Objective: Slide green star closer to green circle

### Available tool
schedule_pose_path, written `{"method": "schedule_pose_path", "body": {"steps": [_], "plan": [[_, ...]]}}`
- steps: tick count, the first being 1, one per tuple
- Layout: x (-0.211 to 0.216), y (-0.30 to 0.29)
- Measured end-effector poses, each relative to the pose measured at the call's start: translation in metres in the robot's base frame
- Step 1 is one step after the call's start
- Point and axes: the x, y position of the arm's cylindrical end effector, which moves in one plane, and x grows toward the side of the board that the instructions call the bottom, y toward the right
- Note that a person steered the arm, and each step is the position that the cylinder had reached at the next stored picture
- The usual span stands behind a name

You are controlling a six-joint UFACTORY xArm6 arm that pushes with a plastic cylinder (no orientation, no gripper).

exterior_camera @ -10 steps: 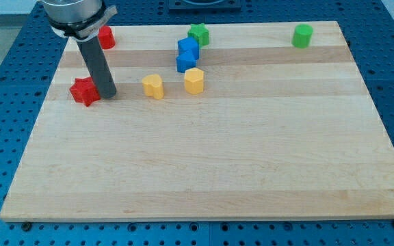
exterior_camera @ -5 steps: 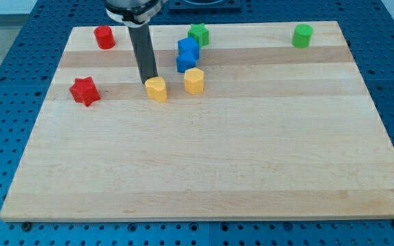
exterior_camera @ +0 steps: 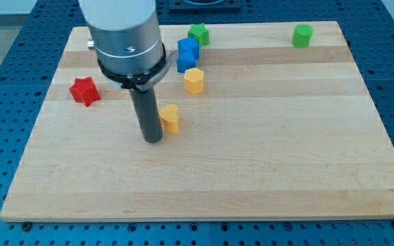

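The green star [exterior_camera: 198, 33] sits near the view's top edge of the wooden board [exterior_camera: 252, 157], a little left of the middle. The green circle [exterior_camera: 302, 35] stands well apart from it, far along the same top edge toward the view's right. Just below and left of the star, two blue blocks [exterior_camera: 187, 53] are pressed together, the upper one almost touching the star; their exact shapes are hard to make out, and their left side is partly covered by the arm. Below them stands a yellow hexagonal block [exterior_camera: 193, 80].

The arm's grey body [exterior_camera: 123, 37] reaches in from the view's top and hides the board's upper left part. From it the dark rod [exterior_camera: 147, 109] hangs straight down. My tip [exterior_camera: 153, 139] rests on the board left of centre, well below and left of the green star. A second yellow block [exterior_camera: 170, 117] sits just beside the rod on its right, seemingly touching it. There is no claw on this arm, only the rod. A red star [exterior_camera: 84, 90] lies alone toward the view's left.
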Motion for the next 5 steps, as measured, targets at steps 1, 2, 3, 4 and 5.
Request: {"method": "schedule_pose_path", "body": {"steps": [1,2,3,4,5], "plan": [[-0.02,0.0],[-0.022,0.015],[-0.035,0.03],[-0.054,0.035],[-0.054,0.06]]}}
